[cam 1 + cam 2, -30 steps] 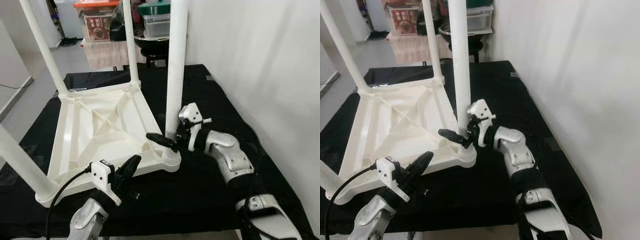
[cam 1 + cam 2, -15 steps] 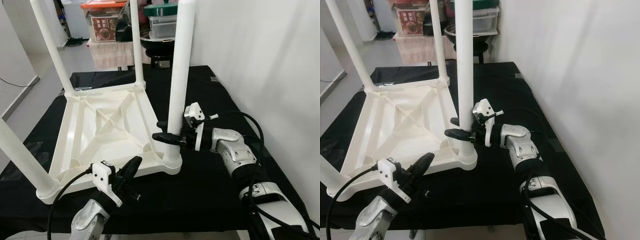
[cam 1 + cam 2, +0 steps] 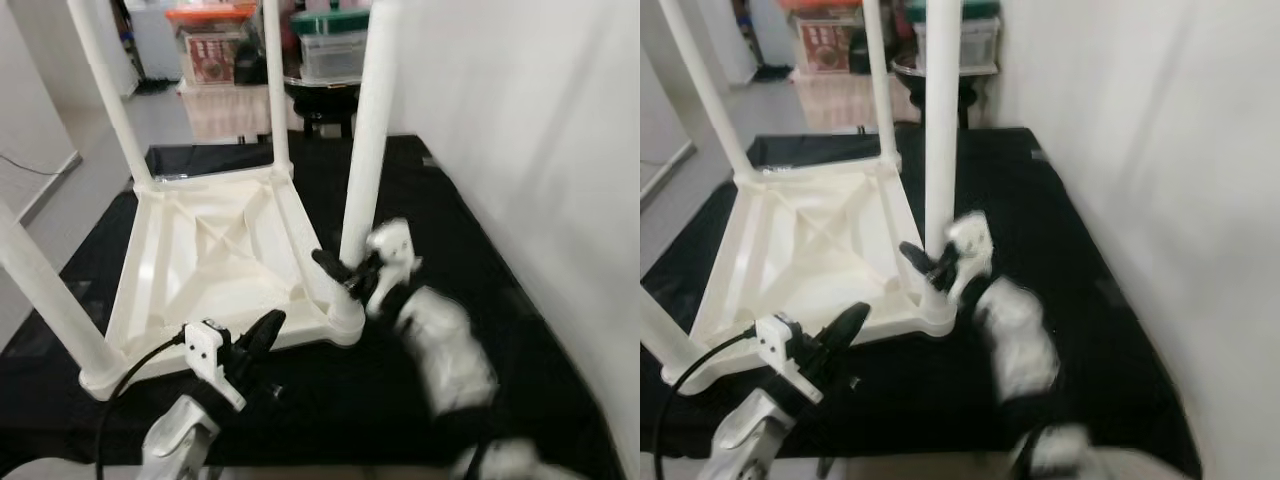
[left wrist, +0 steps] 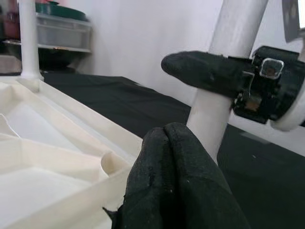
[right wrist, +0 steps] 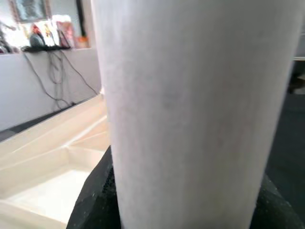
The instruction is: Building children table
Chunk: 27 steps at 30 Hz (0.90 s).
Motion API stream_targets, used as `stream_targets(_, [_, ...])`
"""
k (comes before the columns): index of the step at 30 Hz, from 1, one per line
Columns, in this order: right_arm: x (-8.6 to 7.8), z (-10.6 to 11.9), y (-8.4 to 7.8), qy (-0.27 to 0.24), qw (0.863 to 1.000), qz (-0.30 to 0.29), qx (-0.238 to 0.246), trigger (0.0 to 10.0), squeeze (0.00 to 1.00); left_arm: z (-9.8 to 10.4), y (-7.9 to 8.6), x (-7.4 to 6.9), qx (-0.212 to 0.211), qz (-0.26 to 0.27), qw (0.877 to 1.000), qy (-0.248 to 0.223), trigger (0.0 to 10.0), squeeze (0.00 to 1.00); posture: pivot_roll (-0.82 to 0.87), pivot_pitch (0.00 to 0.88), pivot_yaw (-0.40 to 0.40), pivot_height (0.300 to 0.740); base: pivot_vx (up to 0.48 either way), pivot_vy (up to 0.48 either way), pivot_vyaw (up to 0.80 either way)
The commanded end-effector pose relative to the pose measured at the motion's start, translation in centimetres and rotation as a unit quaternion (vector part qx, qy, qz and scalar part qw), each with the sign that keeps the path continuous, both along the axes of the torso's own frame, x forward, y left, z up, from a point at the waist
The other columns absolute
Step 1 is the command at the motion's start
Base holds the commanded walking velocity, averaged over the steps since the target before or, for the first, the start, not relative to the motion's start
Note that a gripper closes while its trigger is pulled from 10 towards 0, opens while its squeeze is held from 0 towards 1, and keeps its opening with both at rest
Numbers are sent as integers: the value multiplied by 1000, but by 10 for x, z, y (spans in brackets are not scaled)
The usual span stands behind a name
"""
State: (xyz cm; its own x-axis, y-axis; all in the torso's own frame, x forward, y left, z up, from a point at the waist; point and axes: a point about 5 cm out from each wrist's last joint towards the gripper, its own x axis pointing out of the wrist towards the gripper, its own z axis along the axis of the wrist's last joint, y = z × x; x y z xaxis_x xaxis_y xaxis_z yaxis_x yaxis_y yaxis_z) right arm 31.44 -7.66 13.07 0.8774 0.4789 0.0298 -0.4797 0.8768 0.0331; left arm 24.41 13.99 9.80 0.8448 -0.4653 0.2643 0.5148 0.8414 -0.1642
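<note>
The right gripper's [image 3: 345,272] jaws were closed around the near-right leg [image 3: 366,150] of the white table [image 3: 215,265], low down by its corner socket; the right arm was blurred. The left gripper's [image 3: 262,333] jaws were pressed together, holding nothing, just off the table's near edge at about 6 o'clock. The table lay upside down on the black surface [image 3: 470,250], legs pointing up. Beyond it, at 12 o'clock, stood storage boxes [image 3: 210,45]. A white wall [image 3: 530,130] ran along the 3 o'clock side.
</note>
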Motion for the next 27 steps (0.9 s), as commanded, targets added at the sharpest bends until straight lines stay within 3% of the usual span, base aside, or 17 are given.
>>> stream_targets(1, [-16, -44, 5, 94, 995, -4, -18, 0, 0, 0, 3, 2, 1, -1, 1000, 3, 10000, 0, -22, 0, 32, 740, 0, 0, 0])
stream_targets(6, [-5, -39, 13, 86, 996, 5, -24, 0, 0, 0, 4, 4, -1, -5, 1000, 4, 10000, 0, -25, 0, 33, 740, 0, 0, 0])
stream_targets(7, [-1, -35, 13, 86, 996, 0, -24, 10000, 0, 0, 4, 5, 0, -4, 1000, 4, 10000, 0, -22, 0, 32, 740, 0, 0, 0])
stream_targets(9, [-1, -35, 13, 86, 996, 0, -24, 10000, 0, 0, 4, 5, 0, -4, 1000, 4, 10000, 0, -22, 0, 32, 740, 0, 0, 0])
stream_targets(10, [4, -29, 14, 80, 997, 14, -18, 10000, 647, 0, 3, 5, 0, -3, 1000, 4, 10000, 0, -22, 0, 31, 740, 0, 0, 0])
stream_targets(11, [8, -21, 16, 72, 997, 39, -8, 10000, 1000, 0, 3, 6, 0, -2, 1000, 4, 10000, 0, -18, 0, 29, 740, 0, 0, 0])
stream_targets(12, [8, -21, 16, 72, 997, 39, -8, 10000, 1000, 0, 3, 6, 0, -2, 1000, 4, 10000, 0, -18, 0, 29, 740, 0, 0, 0])
stream_targets(14, [14, 1, 20, 40, 991, 131, 8, 10000, 1000, 1, 2, 6, -1, -2, 1000, 3, 10000, 0, -15, 0, 28, 740, 0, 0, 0])
stream_targets(16, [14, 1, 20, 40, 991, 131, 8, 10000, 1000, 1, 2, 6, -1, -2, 1000, 3, 10000, 0, -15, 0, 28, 740, 0, 0, 0])
stream_targets(17, [18, 17, 16, 12, 980, 200, -3, 10000, 0, 1, 2, 6, -2, -3, 1000, 3, 10000, 0, -11, 0, 21, 740, 0, 0, 0])
stream_targets(20, [21, 25, 10, -2, 971, 238, -19, 10000, 0, 1, 1, 6, -2, -3, 1000, 3, 10000, 0, -10, 0, 19, 740, 0, 0, 0])
stream_targets(23, [29, 36, -2, -23, 951, 302, -56, 10000, 0, 1, 1, 6, -3, -2, 1000, 2, 10000, 0, 4, 0, 11, 740, 0, 0, 0])
stream_targets(25, [29, 36, -2, -23, 951, 302, -56, 10000, 0, 1, 1, 6, -3, -2, 1000, 2, 10000, 0, 4, 0, 11, 740, 0, 0, 0])
stream_targets(27, [36, 43, -9, -23, 937, 343, -62, 10000, 0, 0, 0, 6, -2, -1, 1000, 2, 10000, 0, 8, 0, 7, 740, 0, 0, 0])
